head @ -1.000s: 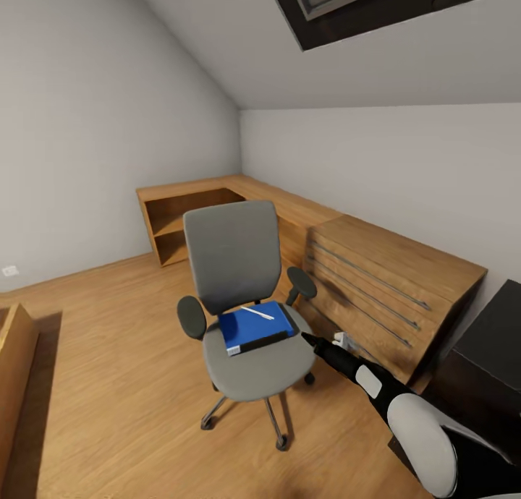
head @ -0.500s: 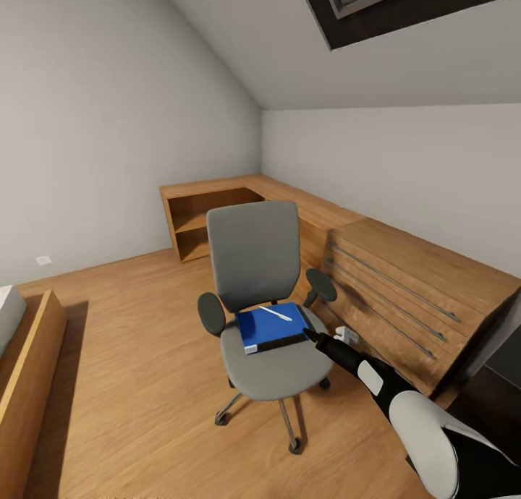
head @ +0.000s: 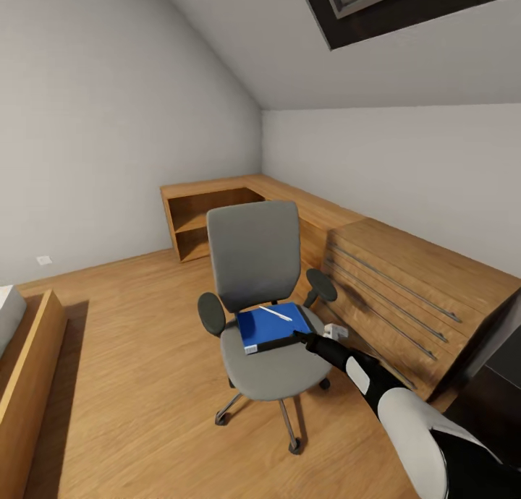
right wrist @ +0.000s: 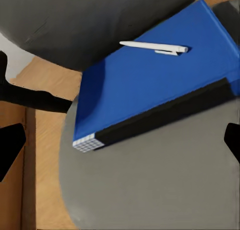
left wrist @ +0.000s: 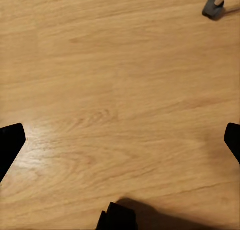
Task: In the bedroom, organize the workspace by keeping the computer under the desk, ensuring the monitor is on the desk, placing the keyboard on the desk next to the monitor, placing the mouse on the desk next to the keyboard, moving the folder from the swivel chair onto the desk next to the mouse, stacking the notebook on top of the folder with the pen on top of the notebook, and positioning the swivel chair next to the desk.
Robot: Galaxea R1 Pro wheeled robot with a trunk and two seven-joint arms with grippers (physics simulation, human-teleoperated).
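Early stage: folder (head: 266, 326) with pen (head: 276, 313) on it lies on the swivel chair (head: 257, 296) seat, not yet moved; right gripper (head: 298, 335) fingers spread near its right edge.

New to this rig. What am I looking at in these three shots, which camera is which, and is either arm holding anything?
It is a simulated wheeled robot with two arms. The big picture is from its head camera: a grey swivel chair stands on a wooden floor by light wooden cabinets. On the seat lies a blue folder with a white pen on top. The right gripper reaches toward the folder's near edge.

The other two pictures come from cameras on the wrists. The right one looks down at the folder and pen; the left one sees bare floor and a chair caster. Both grippers look open, holding nothing.
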